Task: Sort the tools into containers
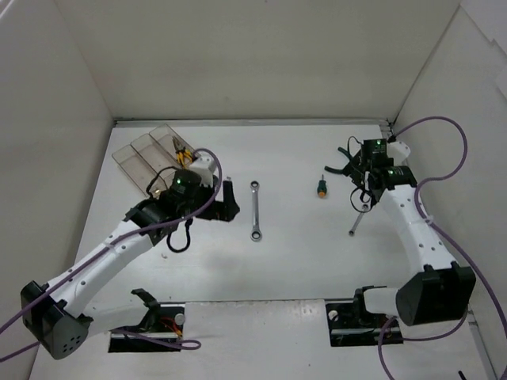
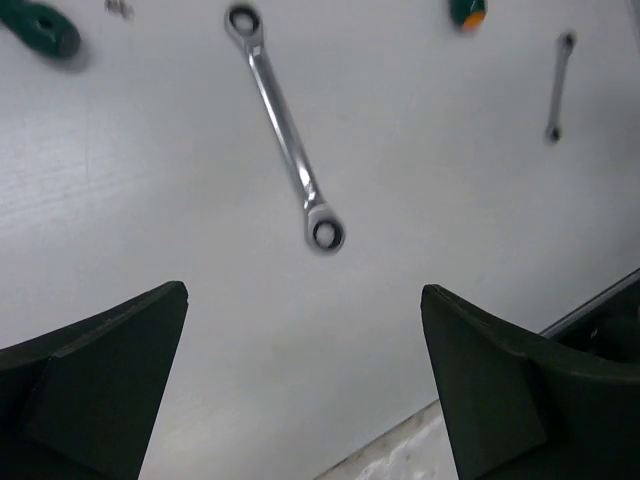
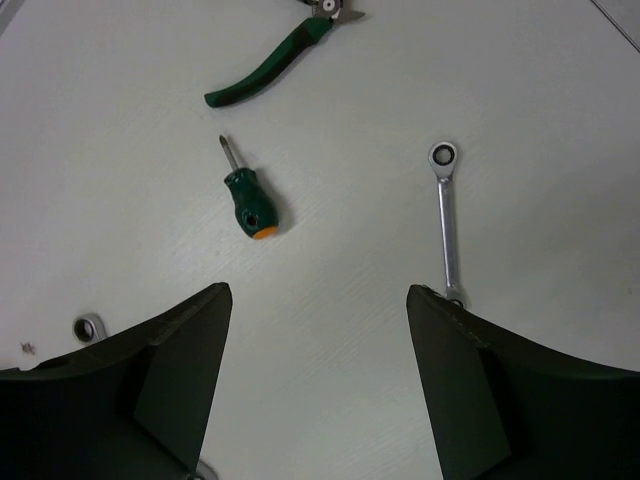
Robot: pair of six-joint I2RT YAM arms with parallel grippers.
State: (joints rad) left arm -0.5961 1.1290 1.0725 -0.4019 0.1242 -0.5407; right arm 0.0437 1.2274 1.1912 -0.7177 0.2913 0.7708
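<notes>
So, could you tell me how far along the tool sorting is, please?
Done: yellow-handled pliers lie in the clear plastic bins. In hand: nothing; left gripper and right gripper are open, empty. Left on the white table: large silver wrench, thin silver wrench, green stubby screwdriver, dark green-handled pliers.

free: table [image 1: 293,261] around wrench [image 1: 255,210] | blocked: containers [image 1: 133,156] far left
</notes>
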